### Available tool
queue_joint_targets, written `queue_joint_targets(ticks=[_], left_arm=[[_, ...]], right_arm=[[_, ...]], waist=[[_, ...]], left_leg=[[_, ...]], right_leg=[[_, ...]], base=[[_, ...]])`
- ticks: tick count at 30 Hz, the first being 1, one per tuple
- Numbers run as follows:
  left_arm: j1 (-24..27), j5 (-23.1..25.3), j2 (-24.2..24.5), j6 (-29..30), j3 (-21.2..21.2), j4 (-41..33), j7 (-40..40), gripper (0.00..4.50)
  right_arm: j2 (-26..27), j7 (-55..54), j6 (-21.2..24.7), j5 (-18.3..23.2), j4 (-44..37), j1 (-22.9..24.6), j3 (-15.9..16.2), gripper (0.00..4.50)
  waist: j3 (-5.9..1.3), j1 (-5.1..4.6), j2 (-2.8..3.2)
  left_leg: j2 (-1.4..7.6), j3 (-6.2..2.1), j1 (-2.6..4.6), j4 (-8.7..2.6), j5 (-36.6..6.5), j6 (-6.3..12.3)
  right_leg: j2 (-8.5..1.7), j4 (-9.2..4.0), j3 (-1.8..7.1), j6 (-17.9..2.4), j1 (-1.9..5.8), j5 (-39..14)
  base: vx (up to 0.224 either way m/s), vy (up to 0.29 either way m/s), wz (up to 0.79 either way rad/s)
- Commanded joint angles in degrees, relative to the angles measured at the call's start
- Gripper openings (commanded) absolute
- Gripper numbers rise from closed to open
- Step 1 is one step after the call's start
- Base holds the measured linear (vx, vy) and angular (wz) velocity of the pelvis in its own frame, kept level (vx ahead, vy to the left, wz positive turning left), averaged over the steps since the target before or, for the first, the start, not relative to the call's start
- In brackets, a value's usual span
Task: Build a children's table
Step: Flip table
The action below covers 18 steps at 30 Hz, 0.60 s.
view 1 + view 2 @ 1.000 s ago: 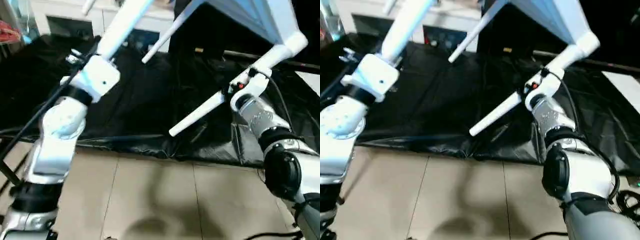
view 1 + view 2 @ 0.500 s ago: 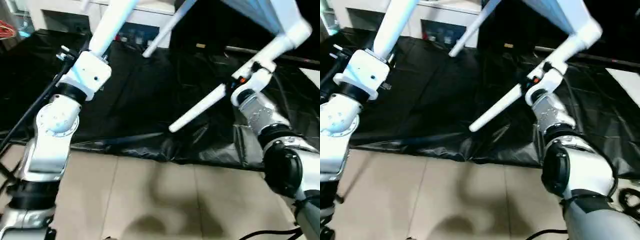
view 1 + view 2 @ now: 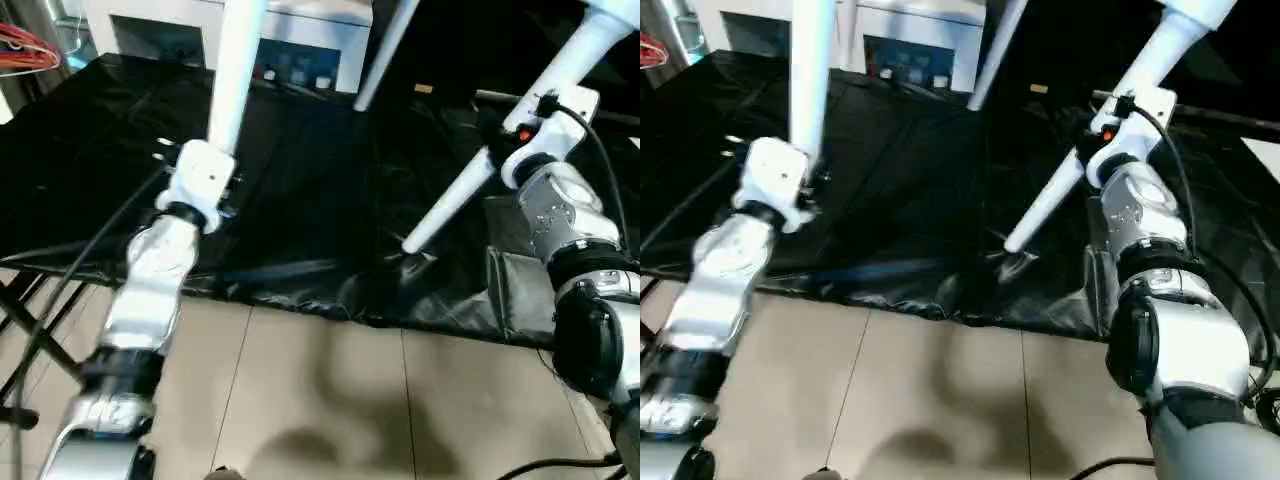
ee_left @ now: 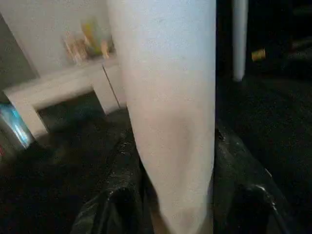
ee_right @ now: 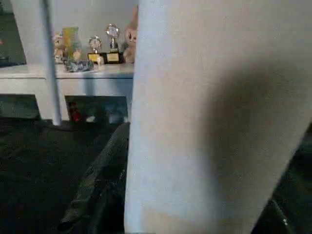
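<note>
Three white tubular legs of the children's table are in view; its tabletop lies above the picture's edge. My left gripper (image 3: 205, 170) is shut on one leg (image 3: 235, 70), which rises nearly upright; black fingers (image 4: 122, 195) press both sides of it. My right gripper (image 3: 535, 115) is shut on a second leg (image 3: 450, 205), which slants down to the left with its free end above the black cloth. In the right wrist view this leg (image 5: 209, 122) sits between my fingers (image 5: 100, 183). A third leg (image 3: 385, 50) hangs free further back between the arms.
The large black-draped table (image 3: 300, 200) spreads under the legs, with its front edge close to me. Beige tiled floor (image 3: 320, 400) lies below it. A white cabinet (image 3: 300, 30) with trophies (image 5: 112, 44) stands behind. Black cables (image 3: 60, 290) run beside my left arm.
The legs have swung towards upright and the tabletop has risen out of the picture. The right-hand leg's free end has moved to the right above the black cloth. My right gripper's fingers have closed in.
</note>
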Motion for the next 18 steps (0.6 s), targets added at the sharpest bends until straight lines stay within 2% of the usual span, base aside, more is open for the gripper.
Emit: queue_joint_targets(ticks=[1, 2, 5, 6, 7, 8, 10, 12, 13, 14, 15, 16, 18], left_arm=[[-0.16, 4.59, 0.56, -0.4, -3.99, 7.12, -1.02, 1.54], [-0.99, 4.35, 0.69, -1.31, -3.87, 9.67, -0.51, 1.54], [-1.55, 4.06, 0.78, -1.83, -3.75, 11.51, -0.28, 1.54], [-1.97, 4.43, 1.14, -2.45, -4.08, 13.15, -0.01, 1.54], [-2.38, 4.56, 1.27, -2.9, -4.18, 14.56, 0.16, 1.54], [-2.65, 4.55, 1.29, -3.16, -4.13, 15.55, 0.32, 1.54], [-3.25, 4.46, 1.38, -4.1, -4.11, 17.49, 0.84, 1.54], [-3.29, 4.31, 1.49, -4.47, -3.96, 18.32, 1.28, 1.55], [-3.21, 4.28, 1.57, -4.62, -3.92, 18.49, 1.42, 1.55], [-3.05, 4.79, 1.76, -4.64, -4.13, 18.65, 1.87, 1.55], [-3.05, 4.79, 1.76, -4.64, -4.13, 18.65, 1.87, 1.55], [-2.73, 3.98, 1.69, -4.72, -3.72, 18.62, 1.2, 2.11], [-2.1, 3.29, 1.79, -5.21, -3.37, 18.07, 1.0, 2.25]], right_arm=[[0.61, -1.98, -0.01, -2.74, -7.74, 3.03, 1.77, 1.64], [2.16, -2.79, 1.63, -2.77, -11.67, 5.1, 2.43, 1.64], [3.34, -3.36, 2.91, -3.15, -15.34, 6.98, 3.51, 1.64], [4.6, -3.68, 3.9, -3.64, -19.12, 8.95, 4.89, 1.64], [5.58, -3.74, 5.26, -3.84, -22.25, 10.64, 6.2, 1.64], [6.16, -3.7, 6.1, -4.21, -24.48, 11.95, 7.35, 1.64], [6.66, -3.78, 7.73, -4.39, -27.49, 13.79, 8.59, 1.64], [7.04, -3.53, 8.77, -4.25, -28.94, 14.89, 9.39, 1.64], [7.19, -3.38, 9.06, -4.18, -29.32, 15.25, 9.68, 1.64], [7.11, -3.15, 9.43, -4.46, -29.59, 15.52, 10.28, 1.64], [7.11, -3.15, 9.43, -4.46, -29.59, 15.52, 10.28, 1.64], [7.09, -2.84, 9.89, -4.84, -29.72, 15.83, 10.6, 2.2], [6.91, -3.08, 10.86, -5.48, -29.79, 16.24, 10.67, 2.34]], waist=[[-4.39, -0.83, 1.85], [-4.26, -1.24, 1.94], [-4.27, -1.69, 1.89], [-4.26, -1.95, 2.1], [-4.19, -2.09, 2.17], [-4.16, -2.29, 2.03], [-4.1, -2.47, 2.16], [-3.89, -2.64, 1.98], [-3.76, -2.71, 2.08], [-3.68, -2.96, 1.81], [-3.65, -2.98, 1.94], [-3.6, -3.32, 1.59], [-3.54, -3.45, 1.59]], left_leg=[[0.76, 0.06, 1.43, -3.77, -3.19, 1.03], [0.75, 0.07, 1.52, -3.83, -3.7, 0.74], [0.7, -0.09, 1.54, -3.94, -3.89, 0.04], [0.71, -0.21, 1.35, -4.03, -3.71, -0.15], [0.68, -0.09, 1.64, -3.99, -3.68, -0.12], [0.68, -0.29, 1.33, -4.18, -3.48, -0.32], [0.76, -0.3, 1.63, -4.24, -3.98, -0.58], [0.81, -0.18, 1.76, -4.36, -5.57, -0.99], [0.93, -0.27, 1.67, -4.6, -7.51, -1.47], [1.02, -0.28, 1.69, -4.73, -9.12, -1.93], [1.05, -0.35, 1.72, -4.76, -9.58, -2.08], [1.08, -0.34, 1.64, -4.79, -10.23, -2.14], [1.08, -0.42, 1.48, -4.83, -10.13, -2.06]], right_leg=[[-1.68, -3.11, 2.09, -12.55, 3.07, 7.63], [-1.65, -3.31, 2.13, -12.42, 2.94, 7.29], [-1.6, -3.4, 2.15, -12.06, 3.15, 7.24], [-1.65, -3.35, 2.18, -11.95, 3.36, 7.67], [-1.56, -3.52, 2.21, -11.42, 3.22, 8.53], [-1.62, -3.43, 2.19, -11.22, 3.6, 8.66], [-1.61, -3.57, 2.23, -11.23, 3.45, 8.41], [-1.56, -3.8, 2.28, -11.39, 3.31, 6.85], [-1.79, -3.96, 2.29, -11.24, 3.34, 4.29], [-1.82, -4.19, 2.3, -10.98, 3.27, 2.05], [-1.83, -4.21, 2.3, -10.95, 3.25, 1.42], [-1.84, -4.33, 2.34, -10.83, 3.16, 0.47], [-1.92, -4.35, 2.37, -10.69, 3.18, -0.45]], base=[[0.0, 0.0, 0.0], [0.0, 0.0, 0.0], [0.0, 0.0, 0.0], [0.0, 0.0, 0.0], [0.0, 0.0, 0.0], [0.0, 0.0, 0.0], [0.0, 0.0, 0.0], [0.0, 0.0, 0.0], [0.0, 0.0, 0.0], [0.0, 0.0, 0.0], [0.0, 0.0, 0.0], [0.0, 0.0, 0.0], [0.0, 0.0, 0.0]])
